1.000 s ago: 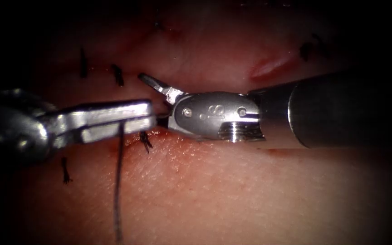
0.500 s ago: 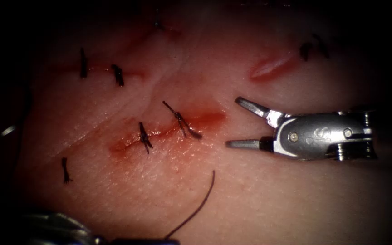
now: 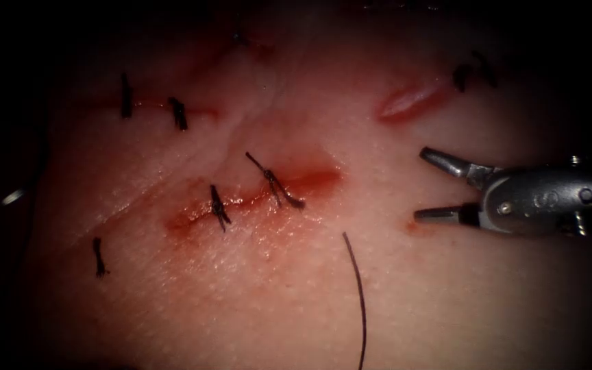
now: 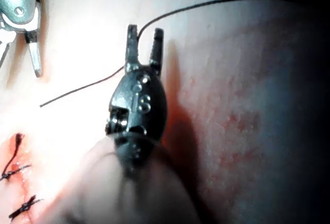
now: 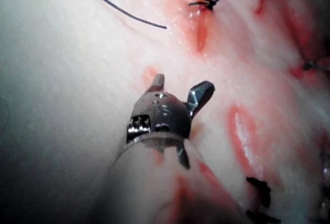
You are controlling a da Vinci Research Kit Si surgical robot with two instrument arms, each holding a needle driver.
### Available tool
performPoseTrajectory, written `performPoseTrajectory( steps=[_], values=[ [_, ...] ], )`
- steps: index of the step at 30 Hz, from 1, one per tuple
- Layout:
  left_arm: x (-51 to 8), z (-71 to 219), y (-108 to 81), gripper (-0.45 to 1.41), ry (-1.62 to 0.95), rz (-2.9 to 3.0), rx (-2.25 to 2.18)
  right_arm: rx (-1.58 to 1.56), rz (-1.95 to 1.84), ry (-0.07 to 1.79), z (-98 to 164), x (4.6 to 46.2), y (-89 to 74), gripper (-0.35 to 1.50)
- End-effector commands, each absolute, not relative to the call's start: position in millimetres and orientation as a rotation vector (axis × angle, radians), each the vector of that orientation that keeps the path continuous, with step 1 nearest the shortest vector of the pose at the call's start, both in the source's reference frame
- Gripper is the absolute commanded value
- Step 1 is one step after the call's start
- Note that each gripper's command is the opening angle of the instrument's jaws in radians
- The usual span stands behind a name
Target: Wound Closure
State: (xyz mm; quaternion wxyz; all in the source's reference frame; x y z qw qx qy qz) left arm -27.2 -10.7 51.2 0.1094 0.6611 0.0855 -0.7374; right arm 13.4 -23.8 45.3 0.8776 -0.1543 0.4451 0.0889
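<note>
The thread (image 3: 358, 288) lies loose on the tissue (image 3: 447, 294), and its free end stops near the cut (image 3: 310, 179), a little to the right of it. I think that loose end could get dragged or caught if a gripper bumps it. It could then snag on the two dark stitches (image 3: 217, 205) that cross the cut. If that pulled hard, it might tug them and open the cut a bit. The pointed tips could also poke the soft tissue if they dip down.

The right gripper (image 3: 421, 183) sits well to the right of the cut. Its tips point toward the cut, and its arm lies nearly flat over the tissue. Its jaws are spread wide and hold nothing. In its own wrist view the right gripper (image 5: 183, 82) is low over the tissue, and the thread (image 5: 118, 9) is well apart from it.

In the left wrist view, the left gripper (image 4: 145, 29) points away from the cut. Its jaws are a little apart. The thread (image 4: 206, 5) runs across right at its tips, but I cannot see them pinching it.

Where the needle is I cannot tell.
</note>
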Motion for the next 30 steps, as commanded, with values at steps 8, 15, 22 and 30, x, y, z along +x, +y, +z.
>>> performPoseTrajectory(
  steps=[8, 15, 22, 30],
  values=[
    [-23.0, 54, -6.2, 1.31, 0.15, -2.414, 1.946, -0.305, 0.179, 0.938, 46, 14.3, -23.7, 1.48],
    [-18.3, 62, 0.0, 1.09, 0.102, -2.659, 1.867, -0.289, 0.175, 0.945, 46, 15.9, -24.1, 1.48],
    [-17.3, 67, -1.8, 1.08, 0.318, -2.672, 1.887, -0.284, 0.17, 0.945, 46, 15.9, -24.4, 1.48],
    [-15.2, 66, -6.8, 0.99, 0.78, -2.578, 1.841, -0.261, 0.185, 0.944, 45, 15.9, -24.8, 1.48]
  ],
)
